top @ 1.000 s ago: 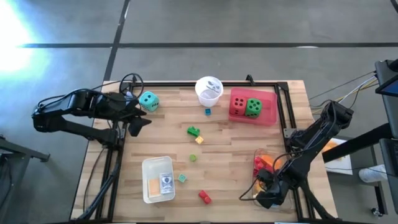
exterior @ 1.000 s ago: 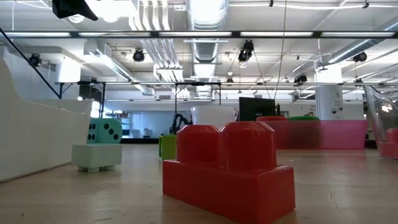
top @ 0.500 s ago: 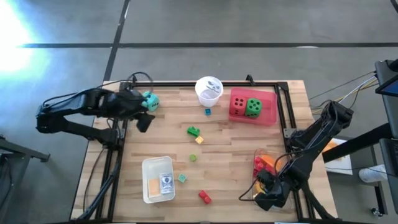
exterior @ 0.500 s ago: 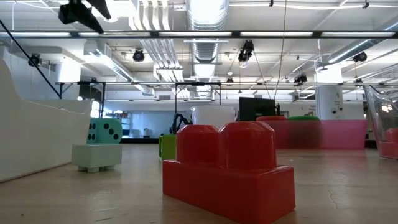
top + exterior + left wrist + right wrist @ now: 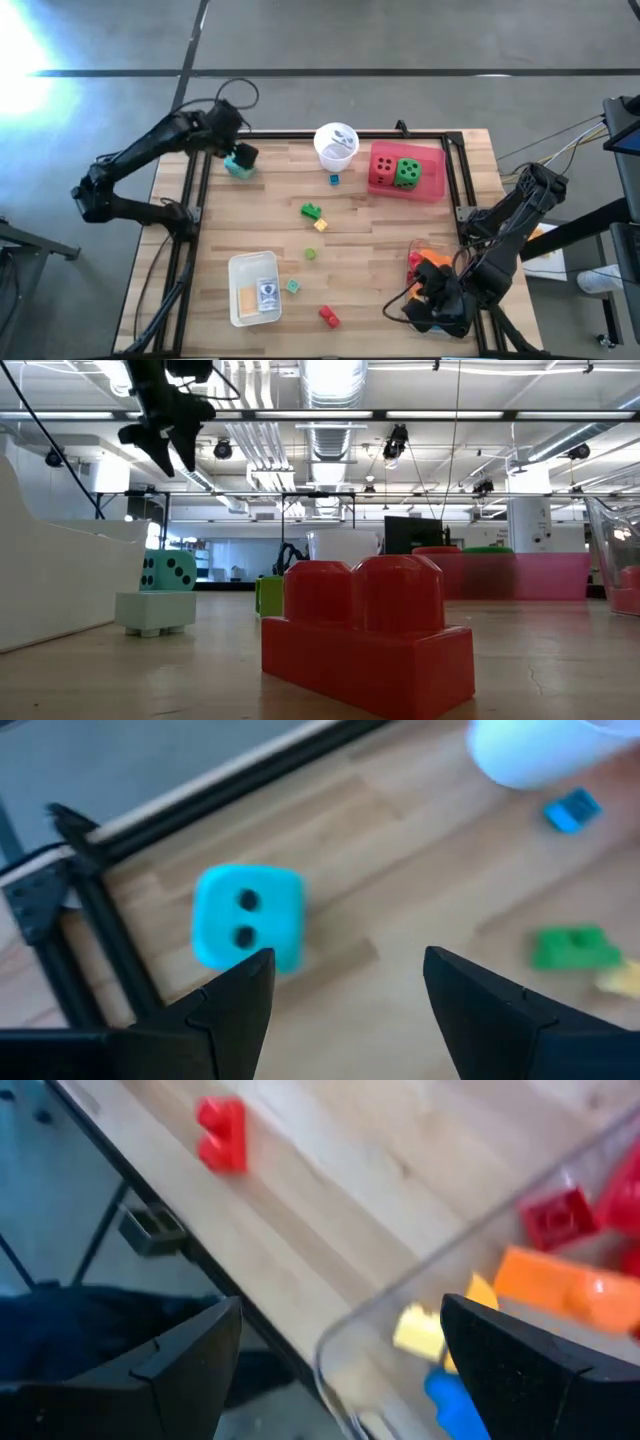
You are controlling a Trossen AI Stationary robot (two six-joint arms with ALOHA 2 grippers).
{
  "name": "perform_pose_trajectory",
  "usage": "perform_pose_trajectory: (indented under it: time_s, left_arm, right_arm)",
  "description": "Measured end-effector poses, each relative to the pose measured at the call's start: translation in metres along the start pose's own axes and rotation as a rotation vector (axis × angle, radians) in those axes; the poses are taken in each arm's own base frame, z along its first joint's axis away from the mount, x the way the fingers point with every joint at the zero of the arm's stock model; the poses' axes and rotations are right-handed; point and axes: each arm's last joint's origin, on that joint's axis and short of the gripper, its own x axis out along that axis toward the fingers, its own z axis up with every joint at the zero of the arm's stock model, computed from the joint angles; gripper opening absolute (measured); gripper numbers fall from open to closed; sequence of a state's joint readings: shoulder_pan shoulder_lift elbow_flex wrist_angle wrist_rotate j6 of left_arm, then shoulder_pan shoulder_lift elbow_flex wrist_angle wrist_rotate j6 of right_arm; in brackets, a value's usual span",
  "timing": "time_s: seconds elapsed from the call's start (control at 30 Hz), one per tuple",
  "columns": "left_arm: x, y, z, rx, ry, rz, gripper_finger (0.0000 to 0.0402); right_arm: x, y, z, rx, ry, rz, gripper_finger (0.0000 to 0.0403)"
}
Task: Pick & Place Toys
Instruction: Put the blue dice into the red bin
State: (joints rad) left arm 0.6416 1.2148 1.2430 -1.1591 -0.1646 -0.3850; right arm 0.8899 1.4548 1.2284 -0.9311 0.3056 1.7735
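The teal die [image 5: 238, 166] rests on the table near its far left corner. My left gripper [image 5: 243, 152] hangs open well above it, tilted down, and touches nothing; its own view has the teal die [image 5: 245, 915] ahead of the fingers. My right gripper [image 5: 430, 303] hovers open at the near right, over the near corner of the clear tray [image 5: 418, 250], which holds bricks [image 5: 565, 1285]. Loose toys lie on the table: a red brick [image 5: 328, 317], green bricks [image 5: 311, 211], a blue brick [image 5: 334, 180]. A red die [image 5: 383, 170] and a green die [image 5: 406, 173] sit in the pink tray [image 5: 432, 182].
A white cup [image 5: 335, 143] stands at the far middle. A white tray [image 5: 254, 268] with flat cards lies near the front left. A black frame [image 5: 460, 170] runs along the table's edges. Green and yellow bricks lie between the cup and the white tray.
My left gripper has swung toward the table's far edge and sunk, ending well above the teal die; it has stayed open. My right gripper has risen and tipped over the near corner of the clear tray, still open. No toy has moved.
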Motion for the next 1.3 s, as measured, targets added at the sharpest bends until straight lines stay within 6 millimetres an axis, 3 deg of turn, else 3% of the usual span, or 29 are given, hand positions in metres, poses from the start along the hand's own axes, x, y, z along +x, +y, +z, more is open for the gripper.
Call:
perform_pose_trajectory:
  time_s: [0.27,0.47,0.8,1.1,1.3]
  left_arm:
    - [0.027,0.036,0.024,-0.093,0.029,0.097,0.0261]
    - [0.053,0.044,0.031,-0.069,0.123,0.136,0.0271]
    - [0.094,0.042,0.036,0.050,0.272,0.197,0.0393]
    - [0.115,0.044,0.035,0.081,0.361,0.297,0.0368]
    - [0.118,0.044,0.035,0.106,0.378,0.290,0.0368]
  right_arm:
    - [0.003,-0.003,0.003,-0.031,-0.099,-0.004,0.0333]
    - [0.008,-0.007,0.002,-0.025,-0.105,-0.021,0.0333]
    - [0.009,-0.005,0.002,0.002,-0.101,0.004,0.0333]
    - [0.009,-0.004,0.001,0.005,-0.098,0.015,0.0333]
    - [0.009,-0.004,0.001,0.005,-0.097,0.018,0.0333]
